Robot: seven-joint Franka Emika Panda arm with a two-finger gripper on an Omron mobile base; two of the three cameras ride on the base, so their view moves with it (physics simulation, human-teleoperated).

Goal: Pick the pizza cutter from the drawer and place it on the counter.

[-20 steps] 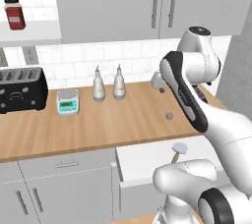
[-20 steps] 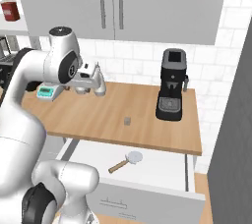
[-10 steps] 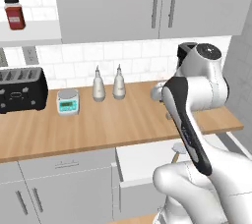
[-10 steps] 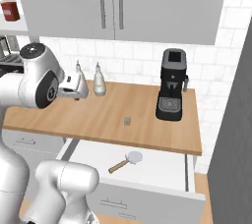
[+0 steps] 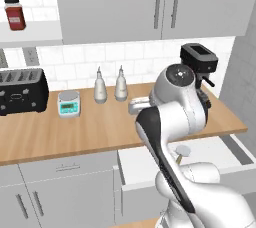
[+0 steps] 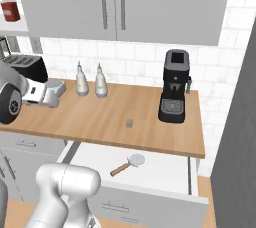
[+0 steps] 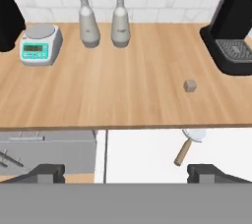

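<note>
hand view: gripper spread wide, empty; pizza cutter in drawer between fingertips, nearer right.

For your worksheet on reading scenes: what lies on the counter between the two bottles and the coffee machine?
In the hand view, bare counter wood runs between the bottles and the coffee machine. A small grey lump sits nearer the front edge, just below that stretch.

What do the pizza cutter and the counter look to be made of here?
Pizza cutter: pale grey round wheel, likely metal; tan-brown handle, probably wood, matte. Counter: light-brown worktop with faint grain streaks, seemingly wood or a wood-look laminate; the render leaves it open.
</note>
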